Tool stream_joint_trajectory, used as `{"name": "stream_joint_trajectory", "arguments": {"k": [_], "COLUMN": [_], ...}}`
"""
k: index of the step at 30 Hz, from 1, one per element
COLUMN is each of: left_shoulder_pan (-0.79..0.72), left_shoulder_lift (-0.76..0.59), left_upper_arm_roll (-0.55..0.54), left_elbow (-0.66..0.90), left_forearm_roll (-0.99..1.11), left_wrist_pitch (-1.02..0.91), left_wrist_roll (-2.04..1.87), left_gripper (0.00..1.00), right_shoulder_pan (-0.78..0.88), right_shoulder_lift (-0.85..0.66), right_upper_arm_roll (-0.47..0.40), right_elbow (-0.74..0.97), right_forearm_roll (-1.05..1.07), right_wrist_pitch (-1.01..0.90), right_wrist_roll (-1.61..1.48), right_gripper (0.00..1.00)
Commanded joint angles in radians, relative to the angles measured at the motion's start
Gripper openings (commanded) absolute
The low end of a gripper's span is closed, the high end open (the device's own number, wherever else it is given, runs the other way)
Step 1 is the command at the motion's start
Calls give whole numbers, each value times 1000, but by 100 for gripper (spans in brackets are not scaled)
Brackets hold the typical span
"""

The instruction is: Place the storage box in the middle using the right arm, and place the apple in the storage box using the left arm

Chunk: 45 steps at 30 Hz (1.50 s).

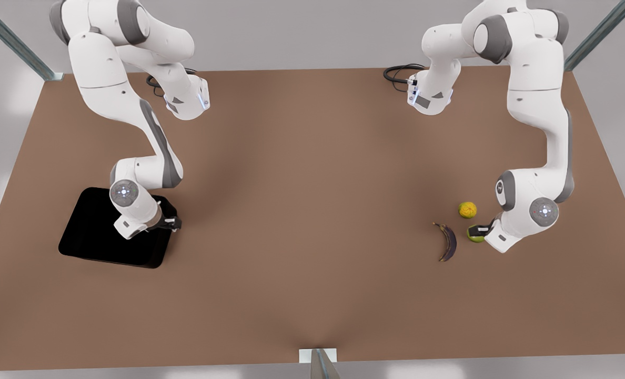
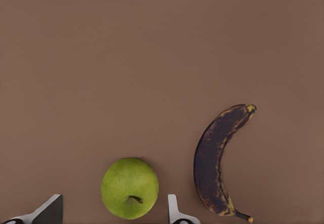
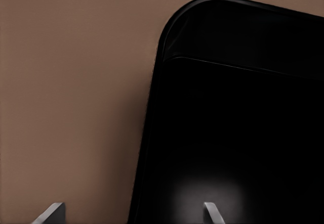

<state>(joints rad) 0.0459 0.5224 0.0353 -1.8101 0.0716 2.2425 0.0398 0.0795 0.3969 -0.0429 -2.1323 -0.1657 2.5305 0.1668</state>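
Storage box [image 1: 94, 231] sits on the tabletop [image 1: 302, 210] at the front view's left, well off centre. Right gripper [image 1: 171, 223] over its inner wall, fingers apart, straddling the rim; no grip yet. Left gripper [image 1: 478, 230] open around the apple [image 2: 130, 187], beside the banana [image 2: 220, 163] and the orange fruit [image 1: 467, 209]. Step in hand: both grasps. Next, probably: close on rim, drag box to middle.

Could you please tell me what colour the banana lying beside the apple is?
The banana is dark purplish-black with yellowish tips, clearest in the left wrist view.
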Motion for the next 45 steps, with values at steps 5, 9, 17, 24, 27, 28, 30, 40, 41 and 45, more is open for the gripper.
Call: {"name": "stream_joint_trajectory", "arguments": {"k": [5, 9, 17, 24, 27, 28, 30, 40, 41, 45], "left_shoulder_pan": [9, 23, 12, 15, 15, 15, 12, 17, 17, 17], "left_shoulder_lift": [18, 50, 71, 77, 82, 87, 91, 111, 113, 116], "left_upper_arm_roll": [1, 0, -6, -8, -8, -8, -8, -8, -8, -8], "left_elbow": [-15, -14, -25, -37, -37, -37, -37, -37, -37, -37], "left_forearm_roll": [-4, -4, -3, -3, -3, -3, -1, 4, 4, 4], "left_wrist_pitch": [26, 68, 103, 121, 129, 129, 138, 157, 157, 158], "left_wrist_roll": [8, 15, 15, 19, 19, 19, 17, 19, 19, 19], "left_gripper": [99, 99, 99, 99, 99, 99, 98, 85, 84, 82], "right_shoulder_pan": [0, 3, 5, 62, 137, 172, 220, 511, 531, 620], "right_shoulder_lift": [11, 19, 11, -44, -39, -43, -35, 128, 140, 230], "right_upper_arm_roll": [0, -2, -2, 3, 14, 14, 37, 77, 80, 94], "right_elbow": [0, 6, 8, 71, 106, 110, 176, 462, 480, 643], "right_forearm_roll": [0, 2, 2, 69, 110, 112, 112, 117, 117, 114], "right_wrist_pitch": [7, 7, -4, -78, -90, -91, -167, -185, -182, -183], "right_wrist_roll": [5, 5, 5, 5, 83, 137, 244, 800, 836, 1008], "right_gripper": [43, 21, 21, 21, 21, 21, 21, 21, 21, 21]}}
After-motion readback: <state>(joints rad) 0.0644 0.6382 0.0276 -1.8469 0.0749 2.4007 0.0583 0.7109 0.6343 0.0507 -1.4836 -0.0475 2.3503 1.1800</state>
